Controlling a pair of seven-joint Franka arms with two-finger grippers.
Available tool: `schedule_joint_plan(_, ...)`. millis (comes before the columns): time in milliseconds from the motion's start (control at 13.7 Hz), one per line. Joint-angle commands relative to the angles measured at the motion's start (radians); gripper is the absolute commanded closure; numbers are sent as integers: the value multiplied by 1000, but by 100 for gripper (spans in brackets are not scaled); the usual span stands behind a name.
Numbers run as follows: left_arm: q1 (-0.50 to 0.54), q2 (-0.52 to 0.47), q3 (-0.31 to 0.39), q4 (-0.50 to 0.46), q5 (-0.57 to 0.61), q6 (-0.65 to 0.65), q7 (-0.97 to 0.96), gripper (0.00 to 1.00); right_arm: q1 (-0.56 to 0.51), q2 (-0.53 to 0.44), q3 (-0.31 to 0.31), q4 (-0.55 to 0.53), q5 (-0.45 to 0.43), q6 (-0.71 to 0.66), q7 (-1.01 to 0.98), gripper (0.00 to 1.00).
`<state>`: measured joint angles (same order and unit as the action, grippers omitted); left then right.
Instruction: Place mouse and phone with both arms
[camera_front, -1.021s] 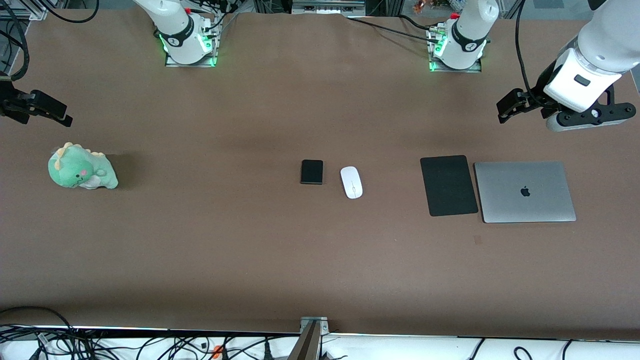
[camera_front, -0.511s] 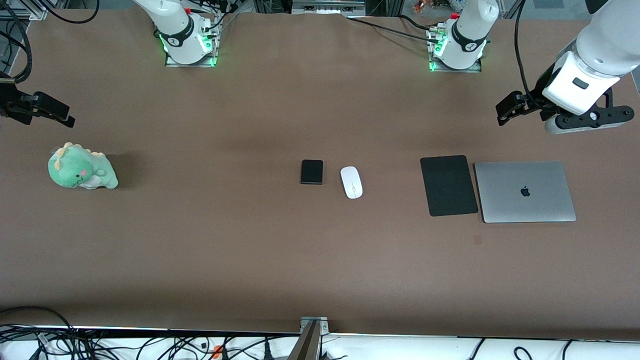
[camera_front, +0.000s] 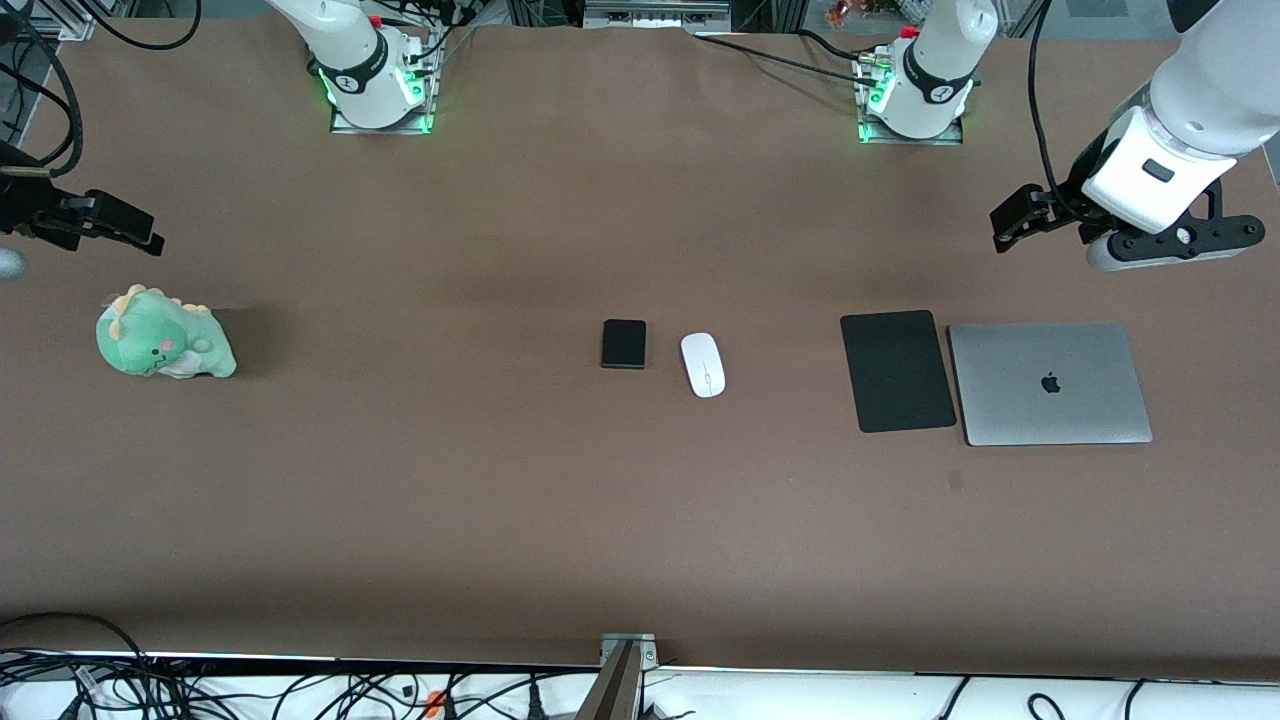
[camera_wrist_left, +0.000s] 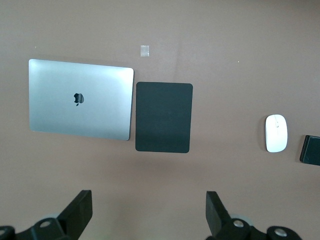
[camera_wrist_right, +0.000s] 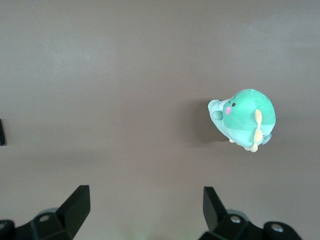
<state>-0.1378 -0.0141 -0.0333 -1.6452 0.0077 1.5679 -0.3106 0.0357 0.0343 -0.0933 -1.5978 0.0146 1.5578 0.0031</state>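
Front view showed the white mouse (camera_front: 703, 365) lying mid-table just beside the black phone (camera_front: 624, 344), the phone toward the right arm's end, neither touched by anything. Toward the left arm's end lay a black mouse pad (camera_front: 897, 371) and, just beside it, a closed silver laptop (camera_front: 1050, 383) bearing an apple logo, with the left gripper (camera_front: 1012, 218) hovering above the table near them, its fingers (camera_wrist_left: 80, 210) spread wide and empty. Toward the right arm's end, the right gripper (camera_front: 125, 229) hung over the table near a green dinosaur plush (camera_front: 160, 335), its fingers (camera_wrist_right: 79, 201) likewise wide apart and holding nothing.
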Motion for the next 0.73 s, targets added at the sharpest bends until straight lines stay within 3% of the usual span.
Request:
schedule_joint_plan(0, 4, 2, -7, 4, 15, 4, 18, 0, 1, -8, 3, -7, 1, -10, -8, 0)
schedule_joint_plan(657, 4, 2, -7, 4, 14, 3, 18, 0, 49, 24, 1, -27, -15, -10, -9, 0)
